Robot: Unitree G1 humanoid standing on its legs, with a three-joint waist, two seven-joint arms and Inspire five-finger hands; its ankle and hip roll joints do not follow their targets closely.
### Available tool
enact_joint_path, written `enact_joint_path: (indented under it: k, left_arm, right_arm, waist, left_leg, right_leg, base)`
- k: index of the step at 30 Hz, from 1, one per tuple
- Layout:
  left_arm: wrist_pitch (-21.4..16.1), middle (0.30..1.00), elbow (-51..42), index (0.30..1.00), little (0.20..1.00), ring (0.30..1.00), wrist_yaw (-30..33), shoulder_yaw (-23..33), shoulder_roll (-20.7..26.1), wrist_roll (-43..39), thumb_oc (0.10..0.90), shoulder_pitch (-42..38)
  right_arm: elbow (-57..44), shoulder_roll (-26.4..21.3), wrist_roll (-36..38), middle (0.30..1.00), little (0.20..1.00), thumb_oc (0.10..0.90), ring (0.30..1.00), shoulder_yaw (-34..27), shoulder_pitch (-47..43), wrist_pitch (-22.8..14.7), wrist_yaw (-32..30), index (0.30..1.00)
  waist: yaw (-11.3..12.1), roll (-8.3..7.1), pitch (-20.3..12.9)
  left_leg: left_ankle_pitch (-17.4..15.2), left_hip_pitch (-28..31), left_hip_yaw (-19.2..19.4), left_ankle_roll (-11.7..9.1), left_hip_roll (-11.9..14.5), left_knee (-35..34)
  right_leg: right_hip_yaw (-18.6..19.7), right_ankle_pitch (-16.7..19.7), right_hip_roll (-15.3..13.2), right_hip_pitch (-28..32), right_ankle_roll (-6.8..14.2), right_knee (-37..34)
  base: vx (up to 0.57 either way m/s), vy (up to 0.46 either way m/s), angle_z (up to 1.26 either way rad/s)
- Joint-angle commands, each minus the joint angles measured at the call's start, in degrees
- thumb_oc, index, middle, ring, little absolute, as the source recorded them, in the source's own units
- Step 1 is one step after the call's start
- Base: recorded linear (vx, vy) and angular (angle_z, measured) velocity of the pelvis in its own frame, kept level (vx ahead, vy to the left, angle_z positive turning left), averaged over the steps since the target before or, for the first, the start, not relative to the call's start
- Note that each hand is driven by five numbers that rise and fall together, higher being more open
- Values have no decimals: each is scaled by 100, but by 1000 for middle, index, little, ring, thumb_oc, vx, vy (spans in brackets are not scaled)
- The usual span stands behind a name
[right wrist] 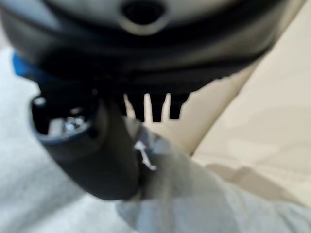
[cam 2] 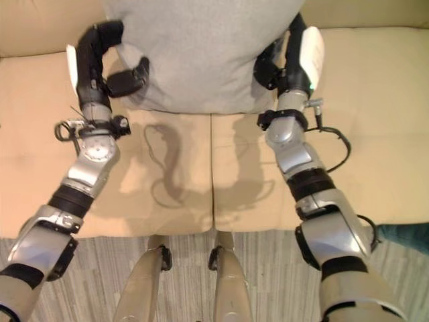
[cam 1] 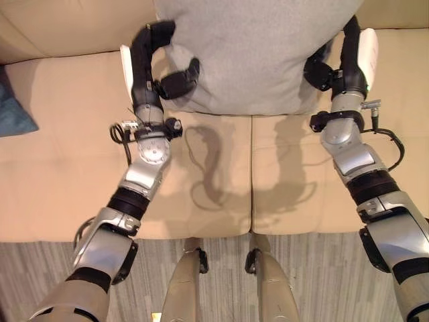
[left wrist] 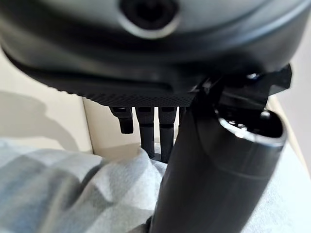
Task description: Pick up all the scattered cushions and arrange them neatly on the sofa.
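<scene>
Beige sofa point(cam 1: 80, 134) spreads wide with open seat either side, grey cushion point(cam 1: 255, 54) upright at the backrest over the seat seam, left robot hand point(cam 1: 151, 60) and right robot hand point(cam 1: 342, 64) each open beside an edge.

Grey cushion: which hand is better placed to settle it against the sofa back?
Neither alone: left hand and right hand are each open at a side of the grey cushion.

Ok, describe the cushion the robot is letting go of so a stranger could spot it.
On the beige sofa, look at the middle by the backrest. The grey cushion sits there between the left hand and right hand; the dark blue cushion lies aside.
</scene>
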Motion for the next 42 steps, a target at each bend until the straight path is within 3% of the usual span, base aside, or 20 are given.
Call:
enact_joint_path:
  k: [1,2,5,7,11,16,22,28,31,34,36,38,42]
  left_arm:
    - [-289,900,263,900,900,900,-110,-200,126,89,800,61]
    - [-280,900,123,900,900,900,-282,-43,183,95,800,535]
    - [-258,900,10,900,900,900,-456,88,257,149,800,964]
    - [-229,900,-235,900,900,900,-674,392,291,163,800,1724]
    - [-189,900,-486,900,900,900,-936,712,276,158,800,2606]
    - [-129,900,-637,900,900,900,-1363,1398,179,16,800,4130]
    - [168,900,-57,900,900,900,-1775,1674,-68,228,800,5342]
    - [492,900,1198,900,900,900,-1994,1521,-363,815,800,5853]
    - [664,900,2429,900,900,900,-1969,1479,-633,1220,800,5923]
    - [737,900,2937,900,900,900,-1879,1431,-719,1361,800,5850]
    - [754,900,3136,900,900,900,-1866,1324,-741,1417,800,5703]
    - [758,900,3291,900,900,900,-1846,1327,-785,1385,800,5633]
    - [748,900,3407,900,900,900,-1848,1305,-903,1288,800,5559]
  right_arm:
    - [-76,167,-377,900,900,800,900,77,23,-512,19,900]
    - [-280,24,-430,900,900,800,900,-179,534,-536,125,900]
    - [-427,-75,-462,900,900,800,900,-434,1059,-549,229,900]
    - [-735,-96,-506,900,900,800,900,-875,2047,-588,411,900]
    - [-1032,43,-515,900,900,800,900,-1340,3056,-617,583,900]
    - [-1094,244,-455,900,900,800,900,-1996,4541,-627,949,900]
    - [-710,672,-414,900,900,800,900,-2250,5582,-530,1360,900]
    - [-164,984,-475,900,900,800,900,-2101,6030,-492,1659,900]
    - [452,1231,-480,900,900,800,900,-1909,6212,-517,1770,900]
    - [930,1300,-480,900,900,800,900,-1782,6171,-502,1753,900]
    - [1308,1344,-427,900,900,800,900,-1706,6040,-459,1725,900]
    - [1524,1350,-470,900,900,800,900,-1598,5940,-437,1713,900]
    - [2003,1409,-570,900,900,800,900,-1490,5792,-322,1753,900]
  waist:
    - [-65,-87,-1168]
    - [-73,-100,-1217]
    - [-75,-114,-1270]
    - [-97,-133,-1360]
    - [-116,-152,-1442]
    - [-124,-221,-1498]
    - [-108,-240,-1522]
    - [-92,-238,-1552]
    - [-80,-253,-1569]
    - [-51,-291,-1514]
    - [-46,-416,-1334]
    - [-34,-474,-1285]
    - [-98,-462,-1321]
  left_leg:
    - [-574,639,-32,-547,302,-824]
    - [-604,741,-20,-557,294,-824]
    - [-642,868,-12,-558,291,-824]
    - [-713,1118,12,-566,282,-824]
    - [-805,1425,36,-556,280,-824]
    - [-934,2199,103,-556,366,-824]
    - [-1023,3075,199,-516,433,-824]
    - [-1075,3792,327,-498,489,-824]
    - [-1107,4136,365,-484,536,-824]
    - [-1118,4211,356,-464,520,-590]
    - [-1657,4040,288,-416,470,240]
    - [-1990,4052,35,-351,266,669]
    - [-2328,4445,-422,-303,-71,938]
  right_leg:
    - [-36,-256,21,-304,589,-39]
    - [-47,-274,16,-198,588,-39]
    - [-64,-302,2,-64,582,-39]
    - [-101,-362,-10,220,578,-39]
    - [-139,-421,-16,532,571,-39]
    - [-170,-605,15,1335,537,-39]
    - [-249,-840,118,2202,502,-39]
    - [-279,-1040,269,2939,435,-39]
    - [-245,-1200,391,3307,379,-39]
    - [-205,-1262,378,3419,361,-39]
    - [-224,-1204,267,3411,309,-39]
    - [-205,-1106,202,3380,288,-39]
    - [-137,-895,215,3281,294,-39]
  base:
    - [28,-23,-41]
    - [19,-17,-27]
    - [29,-16,7]
    - [62,-24,15]
    - [67,-15,6]
    - [89,-27,-9]
    - [76,-34,-3]
    - [31,-47,5]
    - [6,-90,0]
    - [-87,-58,1]
    - [-232,-48,6]
    - [-172,25,13]
    - [-116,96,-26]
